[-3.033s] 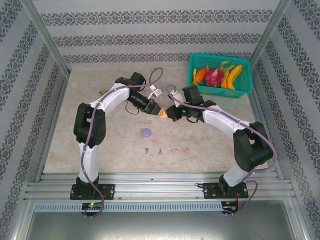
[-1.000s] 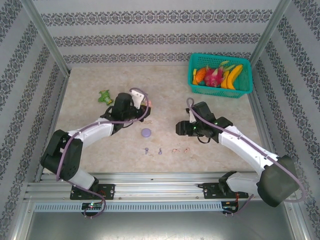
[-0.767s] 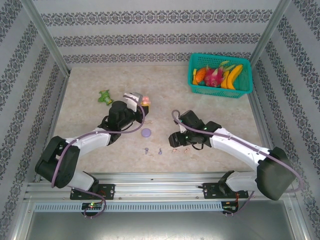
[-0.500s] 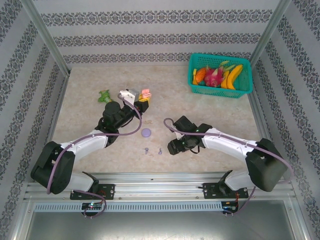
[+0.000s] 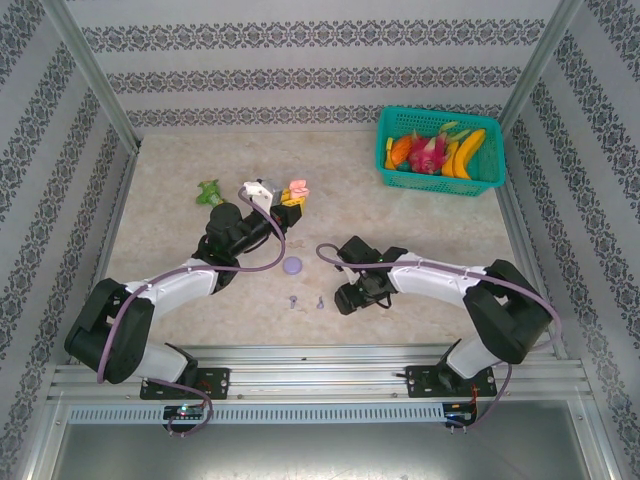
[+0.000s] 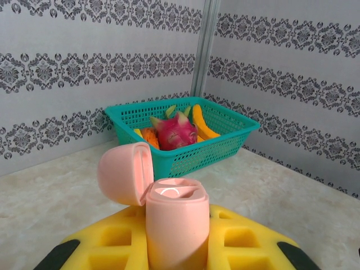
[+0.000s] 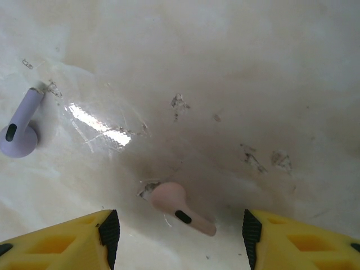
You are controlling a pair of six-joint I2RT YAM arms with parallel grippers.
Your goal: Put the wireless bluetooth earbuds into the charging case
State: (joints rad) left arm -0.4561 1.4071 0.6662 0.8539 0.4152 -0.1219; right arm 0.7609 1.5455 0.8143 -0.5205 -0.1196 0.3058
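**Left clamps pink case, right spread over an earbud**

In the left wrist view the left gripper [image 6: 177,250] has its yellow fingers [image 6: 247,242] clamped on the pink charging case [image 6: 175,216]. The case stands upright at the lower centre of the frame with its lid tipped open to the upper left. A teal basket [image 6: 225,149] of fruit sits behind it.

In the right wrist view the right gripper [image 7: 179,239] hangs low with its jaws apart, holding nothing. A pale pink earbud [image 7: 177,207] lies on the table [image 7: 253,67] between the fingertips at lower centre, touching neither. A purple earbud [image 7: 19,132] lies at the left edge.
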